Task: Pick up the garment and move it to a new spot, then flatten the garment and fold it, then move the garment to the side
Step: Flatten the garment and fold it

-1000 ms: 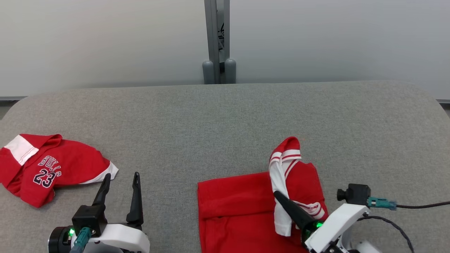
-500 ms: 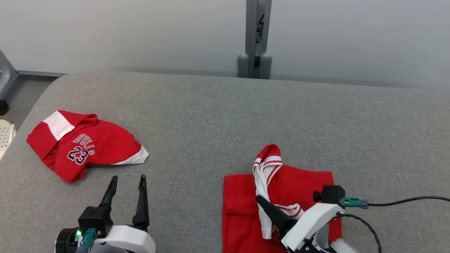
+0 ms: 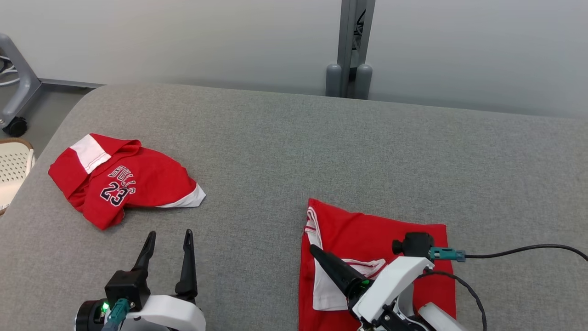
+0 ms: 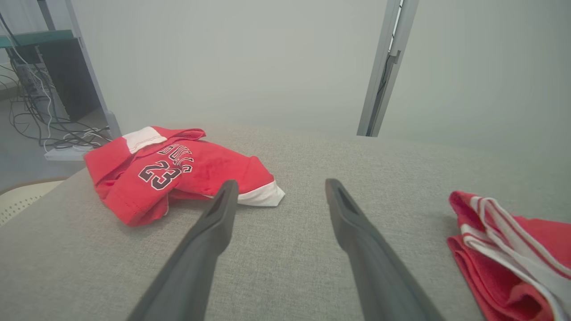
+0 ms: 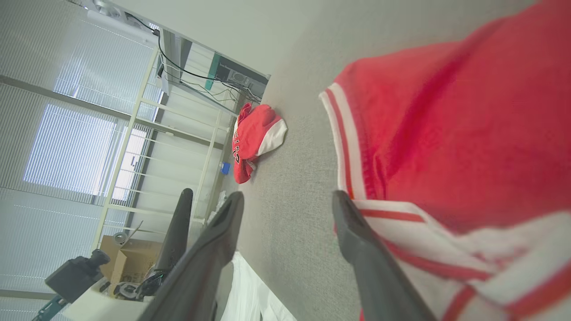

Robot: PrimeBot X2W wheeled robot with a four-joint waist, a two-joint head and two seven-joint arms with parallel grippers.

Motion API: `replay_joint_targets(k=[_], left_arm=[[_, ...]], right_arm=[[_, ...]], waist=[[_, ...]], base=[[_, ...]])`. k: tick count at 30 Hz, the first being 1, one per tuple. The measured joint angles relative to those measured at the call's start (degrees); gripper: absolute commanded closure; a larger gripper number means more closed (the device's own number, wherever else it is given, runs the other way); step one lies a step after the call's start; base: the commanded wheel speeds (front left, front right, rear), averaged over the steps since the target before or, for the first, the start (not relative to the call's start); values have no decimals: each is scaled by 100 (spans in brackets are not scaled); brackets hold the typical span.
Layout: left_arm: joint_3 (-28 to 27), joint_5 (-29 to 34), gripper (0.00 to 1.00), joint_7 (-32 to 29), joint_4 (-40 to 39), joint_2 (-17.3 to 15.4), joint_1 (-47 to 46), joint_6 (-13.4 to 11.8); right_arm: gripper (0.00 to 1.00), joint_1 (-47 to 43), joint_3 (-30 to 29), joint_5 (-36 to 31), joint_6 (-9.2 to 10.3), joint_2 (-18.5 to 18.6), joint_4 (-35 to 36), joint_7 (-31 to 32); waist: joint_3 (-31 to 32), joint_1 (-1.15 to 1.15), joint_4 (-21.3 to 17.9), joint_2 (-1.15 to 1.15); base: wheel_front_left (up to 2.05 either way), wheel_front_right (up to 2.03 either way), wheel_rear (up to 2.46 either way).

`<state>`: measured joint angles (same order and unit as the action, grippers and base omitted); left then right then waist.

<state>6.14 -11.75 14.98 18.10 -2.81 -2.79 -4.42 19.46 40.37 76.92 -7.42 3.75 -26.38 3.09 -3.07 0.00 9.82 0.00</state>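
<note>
On the table (image 3: 275, 138), near right, the garment (image 3: 367, 230) lay folded, right gripper (image 5: 287, 196) jaws open over it, probably to let it settle; left gripper (image 3: 169, 232) waited, jaws open.

Matt red cloth garment (image 3: 367, 230), coarse grey woven-fabric tabletop (image 3: 275, 147), smooth grey metal post (image 3: 350, 41).

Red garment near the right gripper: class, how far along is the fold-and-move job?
Done: the red garment lies folded into a rough rectangle on the grey table. In hand: nothing; the right gripper stands open at its edge, the left gripper open and empty. Left: moving the garment to the side, probably after a regrasp. The number 23 jersey lies crumpled, apart.
</note>
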Motion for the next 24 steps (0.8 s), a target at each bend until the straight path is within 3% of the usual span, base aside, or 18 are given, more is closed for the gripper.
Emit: replay_joint_targets(k=[12, 21, 24], left_arm=[[-90, 23, 0, 1, 21, 0, -3, 8], [-183, 66, 0, 1, 22, 0, 24, 41], [-209, 85, 0, 1, -10, 1, 30, 68]], right_arm=[[0, -14, -23, 18, 0, -66, 1461, 279], [0, -21, -945, -514, 0, 215, 2664, 104], [0, 11, -1581, -1403, 0, 580, 2825, -327]], waist=[[141, 0, -212, 0], [304, 0, -424, 0], [346, 0, -508, 0]], base=[[0, 0, 0], [0, 0, 0], [0, 0, 0]])
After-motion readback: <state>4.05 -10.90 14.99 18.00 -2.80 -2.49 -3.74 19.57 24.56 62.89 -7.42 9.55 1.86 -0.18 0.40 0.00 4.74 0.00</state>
